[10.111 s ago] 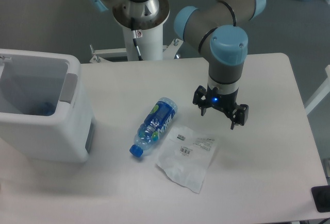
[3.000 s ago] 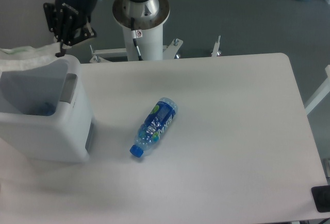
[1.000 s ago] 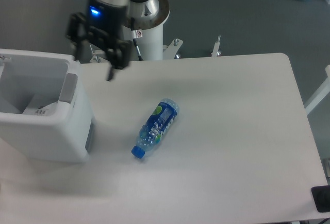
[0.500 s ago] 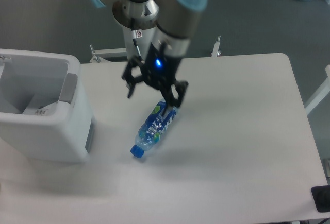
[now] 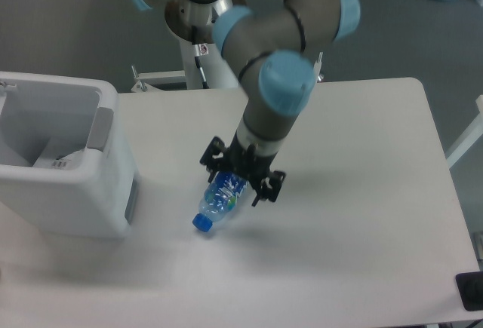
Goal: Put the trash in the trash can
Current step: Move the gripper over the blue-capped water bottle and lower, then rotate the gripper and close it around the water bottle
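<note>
Clear bag (image 5: 56, 159) lay inside the can (image 5: 68, 206). I had my gripper (image 5: 240, 178) spread open over the bottle (image 5: 219, 200), not yet binned.

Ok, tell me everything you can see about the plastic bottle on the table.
The bottle is small, clear plastic, with a blue-green label and a blue cap. It lies on its side on the white table, cap toward the near left. The open gripper is over its upper end; contact cannot be told.
</note>
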